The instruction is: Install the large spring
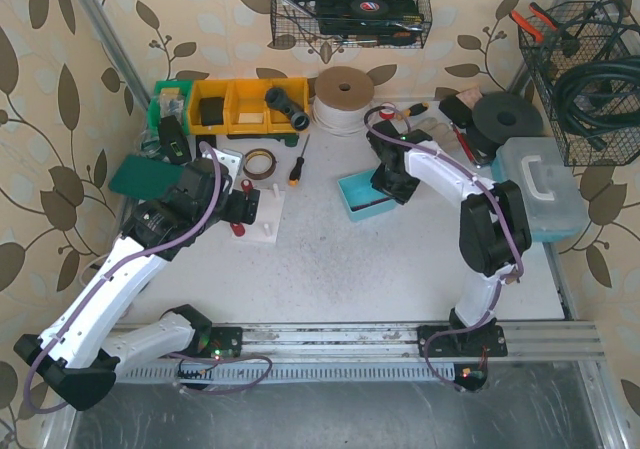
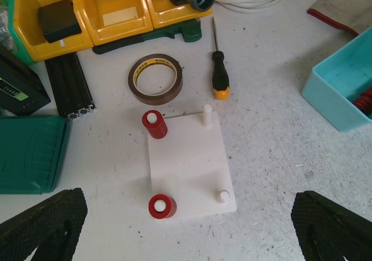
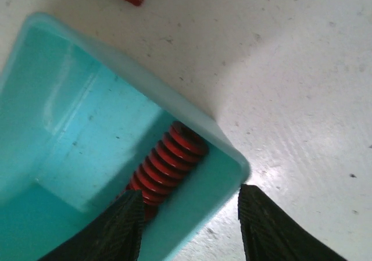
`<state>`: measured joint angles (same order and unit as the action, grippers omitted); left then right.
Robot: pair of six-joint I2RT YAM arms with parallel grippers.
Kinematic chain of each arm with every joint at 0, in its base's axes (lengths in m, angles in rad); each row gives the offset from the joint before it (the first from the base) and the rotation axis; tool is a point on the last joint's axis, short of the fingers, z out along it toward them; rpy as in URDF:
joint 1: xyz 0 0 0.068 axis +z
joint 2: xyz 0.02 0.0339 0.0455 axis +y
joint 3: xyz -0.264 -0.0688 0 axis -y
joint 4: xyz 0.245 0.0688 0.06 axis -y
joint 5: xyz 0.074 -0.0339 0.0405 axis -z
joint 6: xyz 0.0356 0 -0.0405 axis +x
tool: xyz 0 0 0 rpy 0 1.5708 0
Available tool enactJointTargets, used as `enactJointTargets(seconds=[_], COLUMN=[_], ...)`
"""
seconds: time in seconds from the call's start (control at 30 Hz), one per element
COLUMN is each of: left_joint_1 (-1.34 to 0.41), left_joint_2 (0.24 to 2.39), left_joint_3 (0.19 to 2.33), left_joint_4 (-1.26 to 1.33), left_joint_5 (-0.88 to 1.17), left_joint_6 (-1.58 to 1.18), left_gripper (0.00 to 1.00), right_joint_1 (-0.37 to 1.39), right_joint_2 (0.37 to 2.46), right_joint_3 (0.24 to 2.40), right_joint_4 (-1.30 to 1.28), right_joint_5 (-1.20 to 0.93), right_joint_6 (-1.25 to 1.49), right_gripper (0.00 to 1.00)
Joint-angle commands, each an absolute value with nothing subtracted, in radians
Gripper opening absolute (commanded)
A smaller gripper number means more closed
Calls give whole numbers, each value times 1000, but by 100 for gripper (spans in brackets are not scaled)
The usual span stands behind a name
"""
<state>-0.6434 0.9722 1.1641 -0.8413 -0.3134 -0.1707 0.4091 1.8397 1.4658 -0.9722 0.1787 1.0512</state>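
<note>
A speckled white table (image 1: 400, 269) stood before walls papered in a brown leaf pattern (image 1: 60, 99). Near its middle sat a turquoise plastic tray (image 3: 70, 110), and a large red coil spring (image 3: 168, 162) lay on its side inside it, pushed into one corner against the wall. The right gripper (image 3: 189, 207) hung over that corner with its jaws partly apart and gripping nothing: one black finger (image 3: 125, 226) stood inside the tray over the spring's near end, the other outside the rim above the table. To the left lay a white square plate (image 2: 189, 162) with a peg at each corner. Two pegs on its left side each carried a red spring (image 2: 154, 125), while the far right peg (image 2: 207, 114) and the near right peg (image 2: 223, 196) stood bare. The left gripper (image 2: 187, 229) hovered above the plate's left edge, spread wide and holding nothing. Beyond the plate lay a roll of brown tape (image 2: 155, 78) and, just beside it, a black and yellow screwdriver (image 2: 218, 69)
</note>
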Motion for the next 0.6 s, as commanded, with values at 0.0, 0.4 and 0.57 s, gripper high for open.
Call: enactJointTargets(seconds=[0.0, 0.4, 0.57], left_joint_1=[-653, -652, -653], left_joint_2=[965, 966, 964], left_joint_3=[1192, 1192, 1193], left_joint_4=[-839, -842, -841], left_joint_5=[-324, -347, -362], left_joint_6=[-157, -137, -125], left_gripper=[98, 98, 98], right_joint_1=[407, 398, 397], right_joint_2=[1855, 1923, 1967], right_joint_3=[1444, 1471, 1541], right_joint_4=[-839, -869, -939], right_joint_5=[161, 183, 210], right_joint_6=[1080, 1029, 957], right_gripper=[46, 35, 29])
